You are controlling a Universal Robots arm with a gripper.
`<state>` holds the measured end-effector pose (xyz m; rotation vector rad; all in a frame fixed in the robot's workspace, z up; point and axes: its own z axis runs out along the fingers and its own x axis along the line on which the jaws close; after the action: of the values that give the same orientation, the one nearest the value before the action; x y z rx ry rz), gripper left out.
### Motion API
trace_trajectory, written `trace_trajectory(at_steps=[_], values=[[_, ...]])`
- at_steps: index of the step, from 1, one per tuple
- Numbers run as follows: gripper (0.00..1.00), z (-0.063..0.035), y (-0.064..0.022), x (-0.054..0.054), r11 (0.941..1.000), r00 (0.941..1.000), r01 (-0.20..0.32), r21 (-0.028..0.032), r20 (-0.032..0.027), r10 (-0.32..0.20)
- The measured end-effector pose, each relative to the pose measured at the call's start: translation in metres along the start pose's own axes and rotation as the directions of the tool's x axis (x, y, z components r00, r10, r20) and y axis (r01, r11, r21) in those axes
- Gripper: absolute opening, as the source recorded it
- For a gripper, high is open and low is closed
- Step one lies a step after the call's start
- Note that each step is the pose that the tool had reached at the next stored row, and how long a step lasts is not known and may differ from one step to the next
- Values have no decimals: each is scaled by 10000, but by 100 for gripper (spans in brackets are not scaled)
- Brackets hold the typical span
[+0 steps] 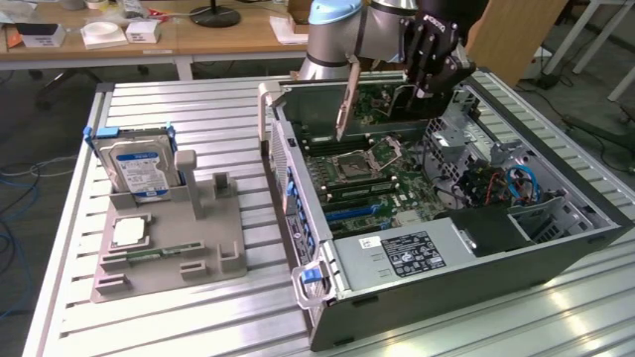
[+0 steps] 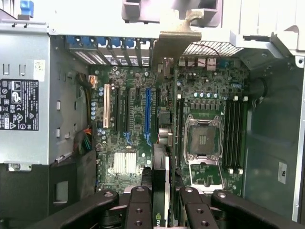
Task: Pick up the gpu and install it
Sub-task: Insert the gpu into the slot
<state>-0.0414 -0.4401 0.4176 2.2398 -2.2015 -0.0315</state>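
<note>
The gpu (image 1: 382,100) is a green card that hangs on edge above the open computer case (image 1: 585,223), its silver bracket (image 1: 346,104) towards the exterior view's left. My gripper (image 1: 424,88) is shut on the card's upper part. In the wrist view the gpu (image 2: 161,186) runs edge-on between my black fingers (image 2: 139,210), and its bracket (image 2: 172,40) reaches to the case's rear wall. Below it lies the motherboard (image 2: 133,124) with a blue slot (image 2: 147,112) and a white slot beside it. The card's lower edge is clear of the board.
A grey holder (image 1: 213,253) at the exterior view's left carries a blue-labelled hard drive (image 1: 139,167), a processor chip (image 1: 129,230) and a memory stick (image 1: 149,256). The power supply (image 1: 407,253) fills the case's near corner. Cables (image 1: 521,186) lie at the case's right.
</note>
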Motion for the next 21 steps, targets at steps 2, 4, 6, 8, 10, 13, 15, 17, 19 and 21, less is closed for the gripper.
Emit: trace_trajectory(at_steps=[2, 4, 6, 8, 10, 13, 15, 17, 19, 21], values=[[27, 35, -3, 0, 10000, 10000, 1, 0, -1, -1], [27, 73, -4, 3, 10000, 10000, -2, 0, -1, 2], [27, 109, -4, 12, 10000, 10000, -7, 2, 0, 7], [27, 145, -7, 14, 10000, 10000, -8, 4, -1, 8], [27, 180, -18, 15, 10000, 10000, -11, 7, -1, 11], [27, 237, -16, 15, 10000, 10000, -15, 10, 0, 15], [27, 272, -16, 16, 10000, 10000, -15, 9, 1, 15], [27, 308, -17, 16, 10000, 10000, -15, 10, 0, 15], [27, 317, -16, 16, 10000, 10000, -14, 9, 22, 14], [27, 325, -16, 16, 10000, 9999, -14, 15, 125, 14]])
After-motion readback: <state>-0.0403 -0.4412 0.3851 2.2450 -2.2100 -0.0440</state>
